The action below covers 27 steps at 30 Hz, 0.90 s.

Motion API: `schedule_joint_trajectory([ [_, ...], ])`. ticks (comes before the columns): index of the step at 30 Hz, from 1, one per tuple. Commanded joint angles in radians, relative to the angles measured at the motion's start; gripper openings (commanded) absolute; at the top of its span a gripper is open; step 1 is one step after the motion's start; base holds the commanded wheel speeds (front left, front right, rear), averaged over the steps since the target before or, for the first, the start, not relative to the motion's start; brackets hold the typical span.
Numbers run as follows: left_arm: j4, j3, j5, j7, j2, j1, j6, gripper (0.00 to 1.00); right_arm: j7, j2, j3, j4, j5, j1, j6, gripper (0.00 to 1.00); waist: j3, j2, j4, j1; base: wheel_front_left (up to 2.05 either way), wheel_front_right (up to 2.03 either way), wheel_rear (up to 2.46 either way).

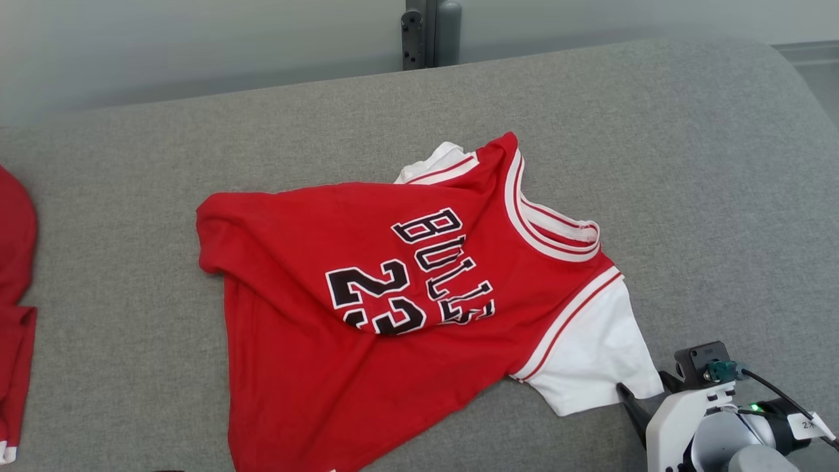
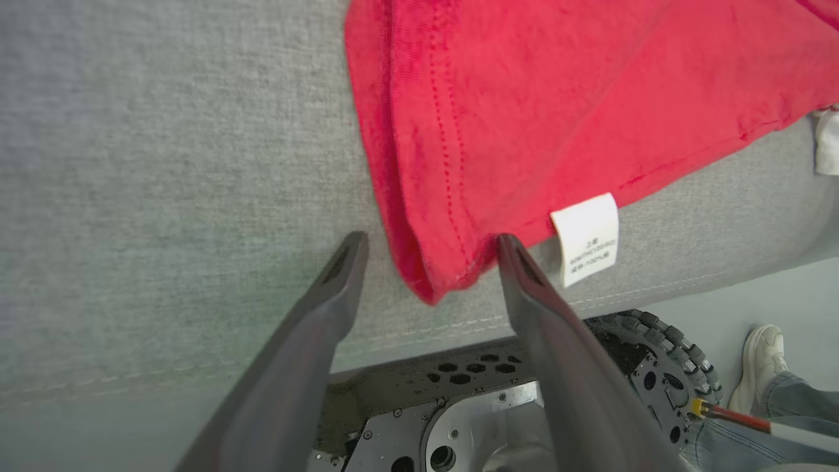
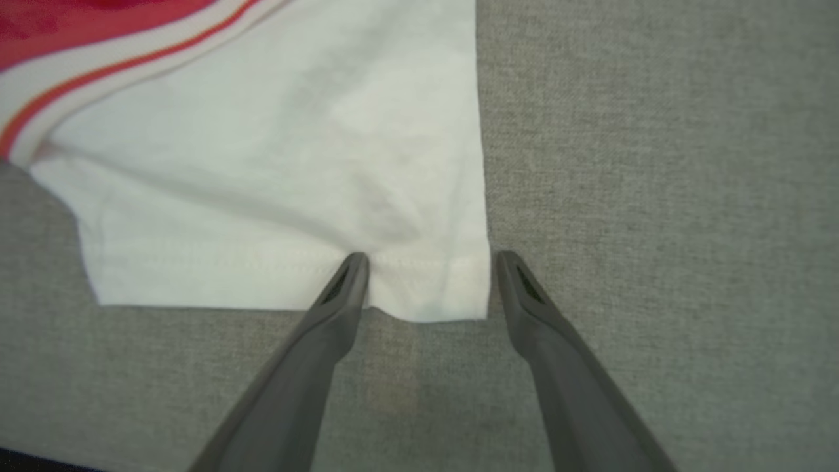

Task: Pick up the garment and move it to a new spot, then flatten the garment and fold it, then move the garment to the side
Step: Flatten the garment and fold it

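The garment point(image 1: 367, 288) is a red jersey with white sleeves and black "BULLS 23" lettering, lying rumpled on the grey cushioned surface point(image 1: 688, 164). My right gripper point(image 1: 645, 388) sits at the lower right, by the near white sleeve point(image 1: 590, 354). In the right wrist view the right gripper point(image 3: 430, 259) is open, its fingers straddling the sleeve's hem corner point(image 3: 432, 288). In the left wrist view my left gripper point(image 2: 430, 244) is open around the red hem corner point(image 2: 432, 275), beside a white care label point(image 2: 586, 236). Neither grips the cloth.
Another red garment point(image 1: 14, 295) lies at the left edge. A dark post point(image 1: 429, 33) stands behind the cushion. Below the cushion's front seam the left wrist view shows the robot's base wheel point(image 2: 662, 354) and a person's shoe point(image 2: 760, 367).
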Motion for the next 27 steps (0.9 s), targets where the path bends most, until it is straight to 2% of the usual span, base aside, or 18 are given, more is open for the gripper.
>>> schedule_joint_trajectory([
  [1, 0.013, -0.008, -0.015, 0.004, -0.005, -0.021, -0.007, 1.00, 0.025, 0.014, 0.025, 0.043, 0.008, 0.001, -0.001, 1.00, 0.021, 0.0000, -0.011, 0.0000, 0.00, 0.00, 0.00],
  [4, 0.044, -0.016, -0.022, -0.012, -0.008, -0.035, -0.010, 1.00, 0.042, 0.026, 0.061, 0.057, 0.032, -0.002, 0.001, 1.00, 0.026, 0.0000, -0.019, 0.0000, 0.00, 0.00, 0.00],
  [5, 0.050, -0.021, -0.029, -0.018, -0.013, -0.042, -0.012, 1.00, 0.040, 0.027, 0.079, 0.054, 0.045, -0.005, 0.003, 0.48, 0.027, 0.0000, -0.021, 0.0000, 0.00, 0.00, 0.00],
  [6, 0.055, -0.023, -0.033, -0.027, -0.015, -0.051, -0.013, 0.91, 0.026, 0.030, 0.091, 0.046, 0.062, -0.008, 0.005, 0.00, 0.028, 0.0000, -0.022, 0.0000, 0.00, 0.00, 0.00],
  [7, 0.057, -0.024, -0.039, -0.034, -0.017, -0.058, -0.014, 0.38, 0.021, 0.029, 0.104, 0.041, 0.077, -0.010, 0.005, 0.00, 0.026, 0.0000, -0.025, 0.0000, 0.00, 0.00, 0.00],
  [9, 0.054, -0.021, -0.044, -0.052, -0.017, -0.066, -0.016, 0.00, 0.013, 0.015, 0.122, 0.023, 0.116, -0.010, 0.005, 0.00, 0.019, 0.0000, -0.030, 0.0000, 0.00, 0.00, 0.00],
  [12, 0.024, -0.012, -0.083, -0.065, -0.013, -0.059, -0.018, 0.00, -0.004, -0.018, 0.125, -0.027, 0.174, -0.011, 0.003, 0.00, 0.004, 0.0000, -0.040, 0.0000, 0.00, 0.00, 0.00],
  [16, -0.086, 0.014, -0.155, -0.082, 0.005, -0.040, -0.023, 0.00, -0.026, -0.066, 0.085, -0.162, 0.261, -0.004, 0.000, 0.00, -0.018, 0.0000, -0.055, 0.0000, 0.00, 0.00, 0.00],
  [21, -0.336, 0.074, -0.298, -0.091, 0.008, -0.035, -0.024, 0.00, -0.045, -0.112, -0.008, -0.422, 0.371, 0.023, -0.001, 0.00, -0.023, 0.0000, -0.075, 0.0000, 0.00, 0.00, 0.00],
  [23, -0.459, 0.109, -0.341, -0.089, 0.025, -0.051, -0.024, 0.00, -0.055, -0.106, -0.072, -0.544, 0.430, 0.009, -0.001, 0.00, -0.009, 0.0000, -0.086, 0.0000, 0.00, 0.00, 0.00],
  [27, -0.656, 0.194, -0.412, -0.068, 0.073, -0.140, -0.013, 0.00, -0.031, -0.134, -0.192, -0.735, 0.525, -0.087, 0.000, 0.00, 0.036, 0.0000, -0.105, 0.0000, 0.00, 0.00, 0.00],
])
